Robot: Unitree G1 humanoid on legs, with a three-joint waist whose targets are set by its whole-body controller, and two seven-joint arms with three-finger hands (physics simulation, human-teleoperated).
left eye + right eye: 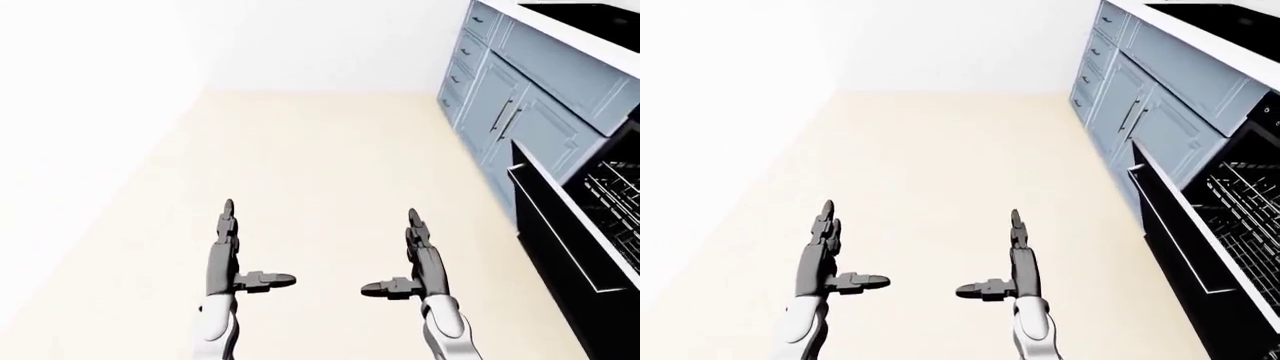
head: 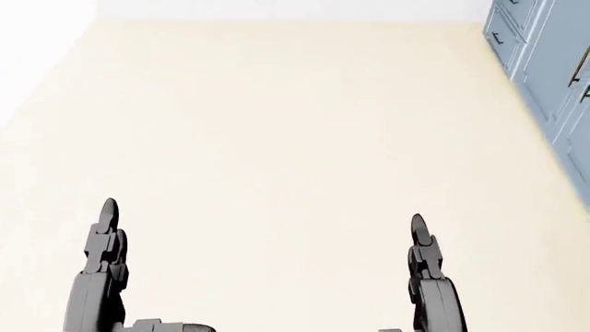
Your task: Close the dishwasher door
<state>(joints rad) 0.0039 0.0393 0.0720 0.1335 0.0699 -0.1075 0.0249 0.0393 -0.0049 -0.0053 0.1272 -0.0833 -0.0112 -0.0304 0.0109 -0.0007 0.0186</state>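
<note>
The dishwasher door (image 1: pixel 1185 229) is a black panel hanging tilted open at the right edge of both eye views, its top edge leaning out over the floor. Wire racks (image 1: pixel 1243 201) show inside behind it. The head view does not hold the dishwasher. My left hand (image 1: pixel 240 253) and right hand (image 1: pixel 397 255) are both open and empty, fingers straight ahead and thumbs turned inward, held low over the floor. The right hand is well left of the door and apart from it.
Blue-grey cabinets (image 1: pixel 520 101) with dark bar handles run along the right, above the dishwasher in the eye views, under a white counter (image 1: pixel 1200 34). A white wall (image 1: pixel 90 112) closes the left and top. Beige floor (image 2: pixel 295 138) lies between.
</note>
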